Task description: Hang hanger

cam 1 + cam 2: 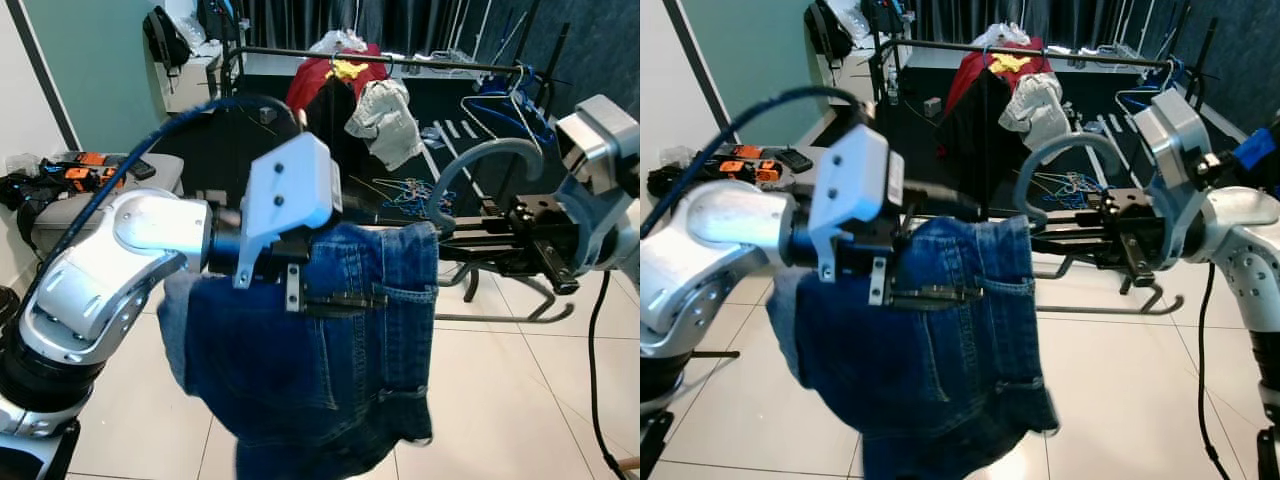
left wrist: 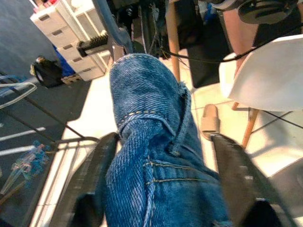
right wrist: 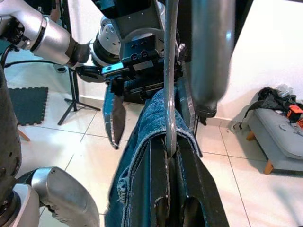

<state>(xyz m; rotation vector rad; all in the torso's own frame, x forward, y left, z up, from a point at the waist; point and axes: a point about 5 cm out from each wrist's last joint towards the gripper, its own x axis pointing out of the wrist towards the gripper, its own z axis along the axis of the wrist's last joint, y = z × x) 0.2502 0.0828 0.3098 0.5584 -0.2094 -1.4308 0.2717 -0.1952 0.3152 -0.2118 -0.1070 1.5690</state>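
— Reaching across the chest at mid-height, how is the left gripper (image 1: 345, 300) seen?

— Its arm is bent at the elbow, and the fingers are spread either side of a fold of the blue jeans (image 1: 330, 370), which are draped over the grey hanger (image 1: 470, 165) and hang above the tiled floor (image 1: 500, 400).

— And the right gripper (image 1: 1065, 232)?

— It is stretched level toward the left, jaws pressed on the hanger's bar, hook curving upward. The clothes rack (image 1: 400, 62) is seen well behind.
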